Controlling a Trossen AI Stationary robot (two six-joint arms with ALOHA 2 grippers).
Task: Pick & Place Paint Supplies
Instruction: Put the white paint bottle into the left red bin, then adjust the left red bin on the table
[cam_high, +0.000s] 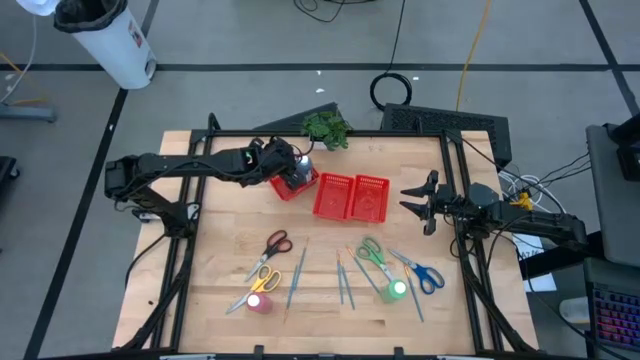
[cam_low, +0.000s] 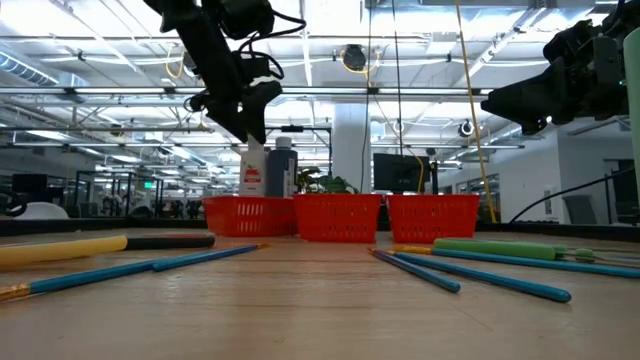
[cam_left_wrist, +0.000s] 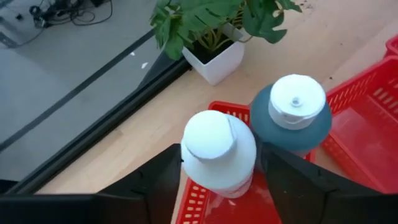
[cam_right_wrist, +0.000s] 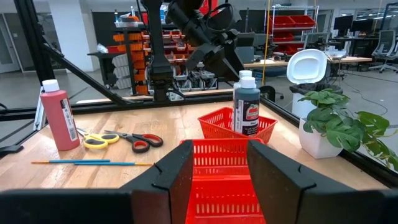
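Left gripper (cam_left_wrist: 217, 180) straddles white bottle (cam_left_wrist: 217, 152), seemingly unclamped, beside dark bottle (cam_left_wrist: 297, 118); plant (cam_left_wrist: 205, 25) behind.

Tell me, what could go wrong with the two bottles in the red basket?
The white bottle stands right against the dark bottle in the red tray, so a nudge could topple both. The left gripper has its jaws close on either side of the white bottle and might catch it when lifting. The plant stands near too.

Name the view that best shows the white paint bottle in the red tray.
Left wrist view: the white paint bottle sits close, cap unobstructed. High view hides it under the left tool; low and right wrist views show it far off.
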